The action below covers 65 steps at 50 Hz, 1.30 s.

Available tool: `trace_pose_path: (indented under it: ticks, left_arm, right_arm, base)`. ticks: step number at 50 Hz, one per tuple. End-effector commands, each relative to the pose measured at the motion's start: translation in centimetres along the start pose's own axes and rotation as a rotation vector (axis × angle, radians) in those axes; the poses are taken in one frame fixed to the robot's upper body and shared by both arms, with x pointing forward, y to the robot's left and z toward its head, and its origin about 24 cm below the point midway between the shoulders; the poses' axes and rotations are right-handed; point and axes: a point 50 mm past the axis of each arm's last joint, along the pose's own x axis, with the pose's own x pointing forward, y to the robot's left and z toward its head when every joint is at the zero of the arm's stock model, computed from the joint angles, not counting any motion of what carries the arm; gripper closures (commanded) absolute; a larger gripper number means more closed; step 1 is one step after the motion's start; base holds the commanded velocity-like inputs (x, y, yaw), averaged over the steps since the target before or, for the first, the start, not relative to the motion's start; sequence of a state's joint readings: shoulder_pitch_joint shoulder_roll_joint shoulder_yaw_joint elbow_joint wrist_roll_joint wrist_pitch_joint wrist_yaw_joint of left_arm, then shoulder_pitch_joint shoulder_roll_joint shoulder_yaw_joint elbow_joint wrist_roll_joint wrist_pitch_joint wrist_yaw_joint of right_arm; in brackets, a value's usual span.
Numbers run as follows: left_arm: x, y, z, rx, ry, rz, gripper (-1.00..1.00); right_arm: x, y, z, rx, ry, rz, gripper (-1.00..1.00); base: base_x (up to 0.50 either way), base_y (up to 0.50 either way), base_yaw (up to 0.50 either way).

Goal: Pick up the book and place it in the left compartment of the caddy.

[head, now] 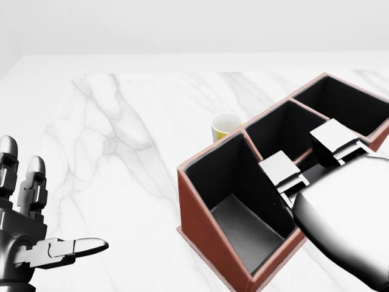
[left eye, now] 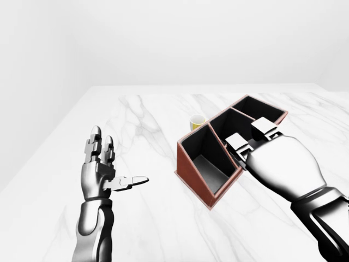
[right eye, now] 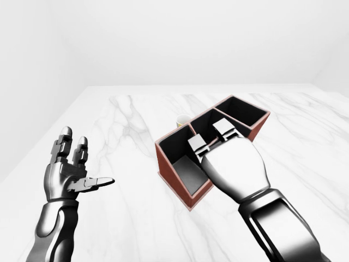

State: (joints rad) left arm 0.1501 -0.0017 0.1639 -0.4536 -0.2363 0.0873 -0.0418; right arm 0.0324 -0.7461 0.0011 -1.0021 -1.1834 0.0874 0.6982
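No book shows in any view. The red-brown caddy (head: pixel 203 222) with black compartments lies slanted at the right of the head view; its left compartment (head: pixel 240 222) holds nothing. My right hand (head: pixel 307 155) hovers over the caddy's middle compartment with its back toward the camera. Two fingers (head: pixel 281 167) point over the divider, their tips and the palm hidden. My left hand (head: pixel 55 204) stands open at the bottom left, thumb out, holding nothing.
A small yellow cup (head: pixel 225 126) stands just beyond the caddy's left compartment. The white marble table (head: pixel 121 134) runs to a pale wall at the top of the views; its left edge shows in the left-eye view (left eye: pixel 49 158).
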Motion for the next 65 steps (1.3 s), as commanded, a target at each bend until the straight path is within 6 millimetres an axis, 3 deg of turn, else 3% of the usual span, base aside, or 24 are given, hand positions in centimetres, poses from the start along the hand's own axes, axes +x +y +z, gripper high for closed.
trace_pose_path:
  ticks: [1, 20, 35, 65]
  left_arm:
    - [0.0, 0.0, 0.0, 0.001, 0.002, -0.002, -1.00]
    - [-0.1, 0.0, 0.1, 0.001, -0.003, -0.001, -1.00]
    - [0.0, 0.0, 0.1, 0.001, -0.004, 0.000, -1.00]
    - [-0.1, -0.1, 0.1, 0.000, -0.002, 0.000, -1.00]
  right_arm:
    - [-0.1, -1.3, 0.8, -0.087, -0.069, -0.053, 1.00]
    - [0.3, -2.0, 0.1, -0.035, -0.112, -0.064, 1.00]
    - [1.5, -1.2, -2.7, 0.090, 0.014, -0.059, 1.00]
    - [0.5, -2.2, -0.5, 0.138, -0.135, -0.101, 1.00]
  base:
    - [0.00, 0.00, 0.00]
    - [0.00, 0.00, 0.00]
    - [0.00, 0.00, 0.00]
    - [0.00, 0.00, 0.00]
